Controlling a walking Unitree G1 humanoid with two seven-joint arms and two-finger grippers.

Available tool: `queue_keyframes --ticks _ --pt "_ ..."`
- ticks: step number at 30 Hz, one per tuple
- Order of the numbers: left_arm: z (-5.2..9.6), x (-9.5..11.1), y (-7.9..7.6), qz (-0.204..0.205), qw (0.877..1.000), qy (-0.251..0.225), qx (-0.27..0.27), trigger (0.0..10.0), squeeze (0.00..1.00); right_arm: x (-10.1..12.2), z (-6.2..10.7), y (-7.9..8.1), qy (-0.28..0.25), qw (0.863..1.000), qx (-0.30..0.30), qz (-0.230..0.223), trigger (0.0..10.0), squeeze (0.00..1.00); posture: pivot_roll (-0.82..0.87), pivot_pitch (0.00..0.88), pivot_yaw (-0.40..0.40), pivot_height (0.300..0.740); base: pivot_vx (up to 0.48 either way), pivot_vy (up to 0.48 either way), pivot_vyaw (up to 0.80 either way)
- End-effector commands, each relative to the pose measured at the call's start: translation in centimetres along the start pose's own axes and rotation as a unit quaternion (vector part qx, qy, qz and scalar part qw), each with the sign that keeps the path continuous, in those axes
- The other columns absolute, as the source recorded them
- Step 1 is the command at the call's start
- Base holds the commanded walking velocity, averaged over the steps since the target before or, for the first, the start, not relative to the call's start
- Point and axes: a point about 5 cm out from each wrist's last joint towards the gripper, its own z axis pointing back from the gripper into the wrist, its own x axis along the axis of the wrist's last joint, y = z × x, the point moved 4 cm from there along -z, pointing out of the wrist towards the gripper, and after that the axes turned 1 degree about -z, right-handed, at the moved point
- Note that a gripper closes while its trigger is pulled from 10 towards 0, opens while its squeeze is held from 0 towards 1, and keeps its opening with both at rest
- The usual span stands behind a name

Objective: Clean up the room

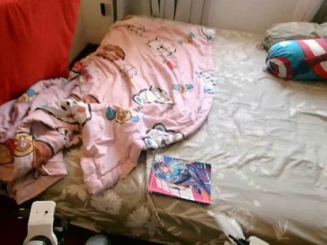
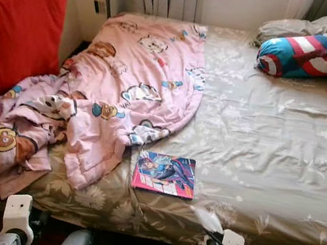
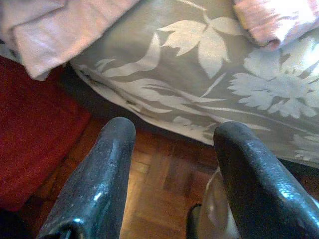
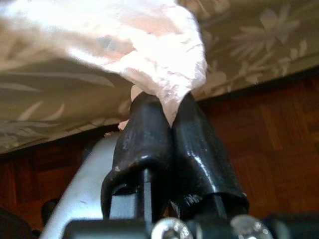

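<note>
Right wrist view: right gripper (image 4: 169, 112) pinches white wrapper (image 4: 149, 55) near bed (image 1: 271, 153) edge; keep grip firm, lift clear w/o snagging sheet. Left gripper (image 3: 174, 144) fingers spread, idle.

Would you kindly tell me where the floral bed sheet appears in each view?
Left eye: floral bed sheet spans centre and right.
Right eye: sheet likewise.
Left wrist: sheet beyond the open left gripper.
Right wrist: sheet behind the right gripper, shut on a white wad.
Shared landmark: wooden floor.
</note>
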Motion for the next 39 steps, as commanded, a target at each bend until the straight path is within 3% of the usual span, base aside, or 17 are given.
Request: queue_keyframes --ticks 1,11,21,32,39 --pt "0.0 -0.3 0.3 -0.004 1.0 0.011 -0.001 10.0 0.0 -1.0 0.2 -0.3 0.017 1.0 -0.011 -0.005 10.0 0.0 0.01 0.0 0.027 0.615 0.0 0.0 0.0" --pt "0.1 -1.9 0.1 -0.011 0.998 0.059 -0.001 10.0 0.0 -2.8 1.0 -2.0 0.05 0.997 -0.054 -0.013 10.0 0.0 -0.01 0.0 0.059 0.669 0.0 0.0 0.0" --pt "0.6 -3.3 -0.5 0.007 0.997 0.081 0.002 10.0 0.0 -3.8 1.3 -2.3 0.071 0.996 -0.055 -0.002 10.0 0.0 0.0 0.0 0.034 0.739 0.0 0.0 0.0" --pt "0.8 -4.0 -0.5 0.021 0.995 0.096 0.008 10.0 0.0 -2.9 0.8 -1.8 0.075 0.996 -0.045 0.016 10.0 0.0 0.01 0.0 0.014 0.74 0.0 0.0 0.0" --pt "1.1 -4.6 -0.5 0.021 0.994 0.108 0.005 10.0 0.0 -3.7 1.1 -2.2 0.096 0.994 -0.039 0.024 10.0 0.0 0.01 0.0 0.018 0.74 0.0 0.0 0.0"
